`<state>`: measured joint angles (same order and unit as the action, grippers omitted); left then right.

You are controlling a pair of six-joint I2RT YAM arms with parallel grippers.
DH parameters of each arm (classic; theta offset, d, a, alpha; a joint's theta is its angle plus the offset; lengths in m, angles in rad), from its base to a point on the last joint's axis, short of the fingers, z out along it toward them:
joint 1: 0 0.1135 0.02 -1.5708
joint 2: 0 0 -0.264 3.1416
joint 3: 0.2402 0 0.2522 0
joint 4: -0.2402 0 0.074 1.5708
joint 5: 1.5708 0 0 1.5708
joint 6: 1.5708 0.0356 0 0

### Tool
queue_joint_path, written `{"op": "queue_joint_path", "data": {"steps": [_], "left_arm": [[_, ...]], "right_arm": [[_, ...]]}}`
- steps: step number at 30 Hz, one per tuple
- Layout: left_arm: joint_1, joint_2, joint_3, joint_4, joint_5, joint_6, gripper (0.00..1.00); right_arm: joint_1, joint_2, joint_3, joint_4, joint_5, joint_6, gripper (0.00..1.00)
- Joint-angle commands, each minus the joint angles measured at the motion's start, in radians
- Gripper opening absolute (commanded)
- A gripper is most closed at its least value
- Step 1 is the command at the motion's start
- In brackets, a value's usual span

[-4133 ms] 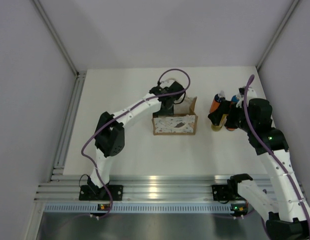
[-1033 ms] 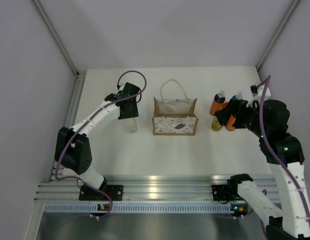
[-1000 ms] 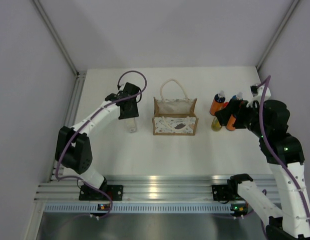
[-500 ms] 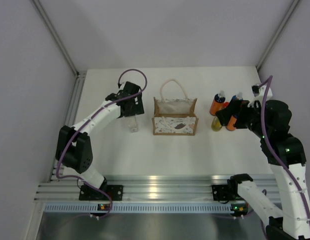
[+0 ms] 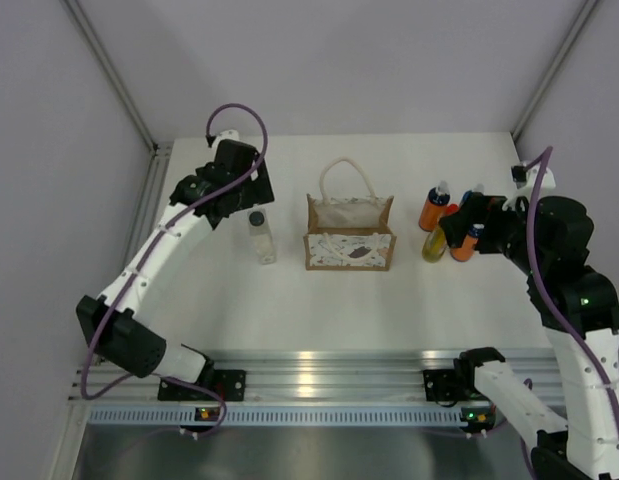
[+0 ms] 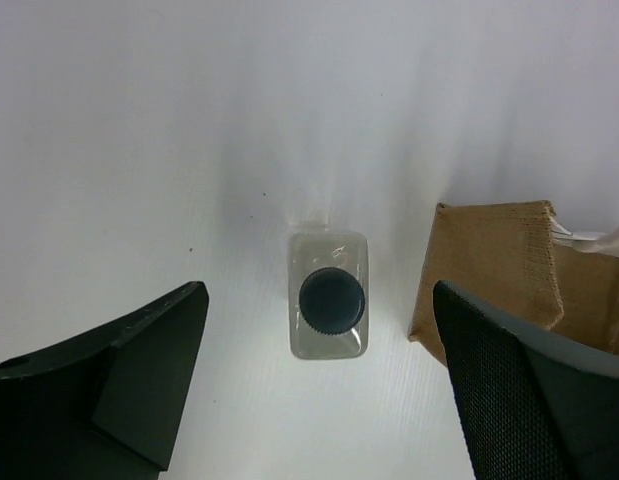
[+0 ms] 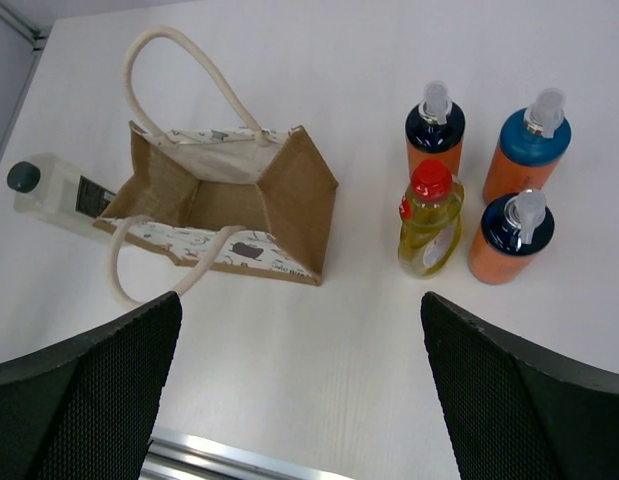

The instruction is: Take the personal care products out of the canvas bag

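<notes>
The canvas bag [image 5: 350, 241] stands upright mid-table, and its inside [image 7: 221, 190] shows nothing in it. A pale cream bottle with a dark cap [image 5: 260, 236] stands on the table just left of the bag [image 6: 495, 265]. My left gripper [image 5: 247, 200] hovers open above that bottle [image 6: 330, 305], its fingers well apart on either side and not touching it. Right of the bag stand three orange bottles [image 7: 433, 130] [image 7: 527, 150] [image 7: 509, 236] and a slim yellow one with a red cap [image 7: 429, 222]. My right gripper [image 7: 300, 300] is open and holds nothing, raised over the table in front of them.
An aluminium rail [image 5: 309, 372] runs along the near edge by the arm bases. Another rail [image 5: 139, 250] lines the table's left side. Grey walls close in the back and both sides. The bag's rope handle [image 7: 179, 70] loops toward the far side.
My left gripper has opened, let go of the cream bottle and lifted away toward the back left. The bottle stays standing beside the bag. The right arm barely shifted.
</notes>
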<state>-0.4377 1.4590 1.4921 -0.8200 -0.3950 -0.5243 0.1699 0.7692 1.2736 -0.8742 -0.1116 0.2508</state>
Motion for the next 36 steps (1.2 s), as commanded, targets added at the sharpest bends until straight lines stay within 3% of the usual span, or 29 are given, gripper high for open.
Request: {"op": "queue_joint_path", "data": {"steps": [1,12,15,27,36], "left_arm": [[0.005,-0.109,0.060,-0.123,-0.071,0.043,0.98],[0.005,-0.382,-0.035,-0.237,-0.146,0.061,0.98],[0.005,-0.440,-0.050,-0.266,-0.172,0.067,0.98],[0.007,-0.649,-0.167,-0.349,-0.242,0.027,0.98],[0.005,-0.781,-0.279,-0.354,-0.197,0.009,0.98]], "right_arm": [[0.006,0.007,0.091,-0.071,0.039,-0.038,0.99],[0.023,0.010,0.188,-0.178,0.105,-0.062,0.99],[0.028,-0.004,0.199,-0.207,0.185,-0.071,0.99],[0.039,-0.117,0.103,-0.276,0.311,-0.073,0.99],[0.039,-0.192,0.004,-0.281,0.326,-0.082,0.99]]}}
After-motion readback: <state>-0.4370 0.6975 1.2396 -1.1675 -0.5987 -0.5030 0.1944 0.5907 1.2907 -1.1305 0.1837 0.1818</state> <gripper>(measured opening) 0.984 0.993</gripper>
